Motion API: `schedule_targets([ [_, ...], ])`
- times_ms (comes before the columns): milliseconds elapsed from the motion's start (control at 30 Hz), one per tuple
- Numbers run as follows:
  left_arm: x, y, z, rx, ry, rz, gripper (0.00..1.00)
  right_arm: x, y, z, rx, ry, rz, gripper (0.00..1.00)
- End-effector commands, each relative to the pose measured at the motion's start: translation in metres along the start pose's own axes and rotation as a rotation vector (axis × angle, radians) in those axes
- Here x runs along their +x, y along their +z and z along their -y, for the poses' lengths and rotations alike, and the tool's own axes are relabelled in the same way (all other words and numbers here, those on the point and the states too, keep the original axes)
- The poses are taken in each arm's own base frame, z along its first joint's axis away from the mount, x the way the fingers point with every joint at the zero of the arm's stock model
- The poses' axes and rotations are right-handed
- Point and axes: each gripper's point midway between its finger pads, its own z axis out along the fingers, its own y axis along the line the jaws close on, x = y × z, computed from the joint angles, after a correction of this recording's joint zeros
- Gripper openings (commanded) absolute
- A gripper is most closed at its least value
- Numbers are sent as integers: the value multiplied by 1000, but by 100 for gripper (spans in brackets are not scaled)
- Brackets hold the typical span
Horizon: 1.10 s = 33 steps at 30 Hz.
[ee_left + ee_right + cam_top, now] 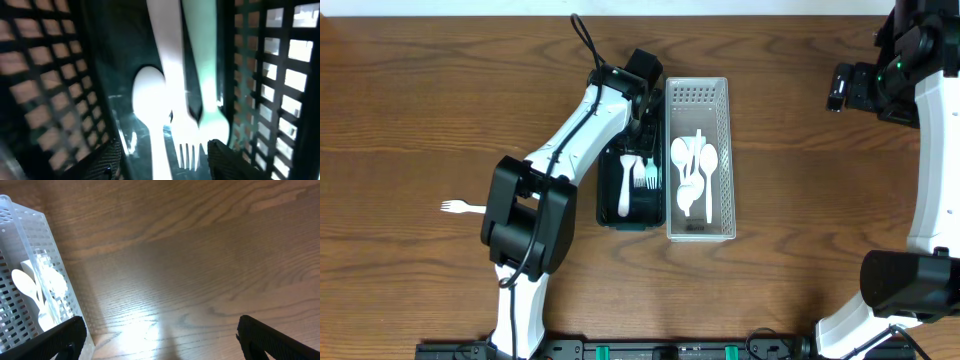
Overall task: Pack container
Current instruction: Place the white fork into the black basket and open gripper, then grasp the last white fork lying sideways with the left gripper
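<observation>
A dark green basket (pixel 610 200) holds a white plastic spoon, a white fork and a pale green fork. A white basket (pixel 720 100) beside it holds several white spoons (pixel 695 165). One white fork (pixel 462 208) lies loose on the table at the left. My left gripper (pixel 642 112) is open inside the far end of the dark basket, its jaws (pixel 162 160) spread over the forks (pixel 187 135) lying on the basket floor, holding nothing. My right gripper (pixel 840 88) is open and empty at the far right; its wrist view shows bare table between the jaws (pixel 160 335).
The white basket's corner (pixel 30 255) shows at the left of the right wrist view. The dark basket's lattice walls (pixel 270 75) close in on both sides of the left gripper.
</observation>
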Motion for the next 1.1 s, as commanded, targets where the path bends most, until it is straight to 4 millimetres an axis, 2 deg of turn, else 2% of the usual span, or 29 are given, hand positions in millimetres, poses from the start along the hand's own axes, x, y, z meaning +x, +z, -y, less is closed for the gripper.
schedule_targets([
  [0,-12,-49,-20,-85,17,135,60,1,1,6,15,-2,-6,99],
  [100,-20,-95,-43,-145,-53,258,84,1,1,6,15,-2,-7,99],
  [200,-17,-140,-78,-133,-255,355,98,1,2,6,15,-2,-8,99],
  [267,-6,-169,-115,-115,-498,404,98,1,2,6,16,-2,-8,99],
  [333,10,-188,-153,-105,-755,430,98,1,2,6,16,-2,-7,99],
  [433,49,-203,-215,-115,-1208,425,98,0,3,6,16,-2,-9,99],
  [467,59,-204,-228,-125,-1299,414,98,0,3,6,16,-2,-8,99],
  [600,101,-192,-278,-190,-1655,340,98,0,3,5,15,-2,-8,99],
  [700,125,-166,-301,-241,-1842,272,98,0,3,5,15,-2,-8,99],
  [900,152,-102,-326,-298,-1928,136,98,4,3,6,17,-3,-23,99],
  [1067,150,-60,-336,-236,-1823,59,98,6,3,6,19,-3,-33,99],
])
